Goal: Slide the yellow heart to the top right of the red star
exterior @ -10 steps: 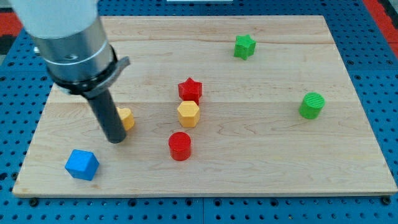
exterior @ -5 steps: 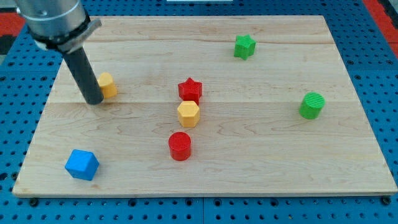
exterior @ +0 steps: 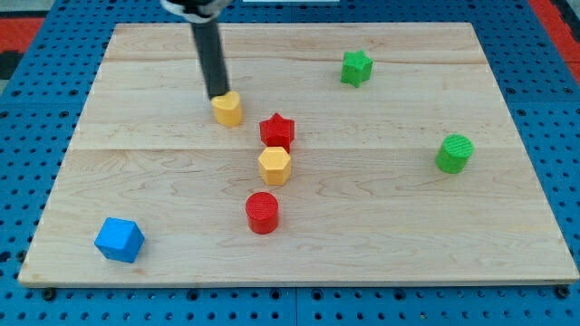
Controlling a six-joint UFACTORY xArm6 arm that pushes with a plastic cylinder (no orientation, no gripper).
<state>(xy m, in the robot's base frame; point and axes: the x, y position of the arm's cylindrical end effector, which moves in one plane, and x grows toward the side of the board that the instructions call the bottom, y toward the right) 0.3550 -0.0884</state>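
Yellow heart, shape unclear, touches my tip.

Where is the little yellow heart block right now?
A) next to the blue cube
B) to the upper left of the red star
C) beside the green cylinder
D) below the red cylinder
B: the yellow heart block sits just up and left of the red star block, with my tip touching its upper-left edge.
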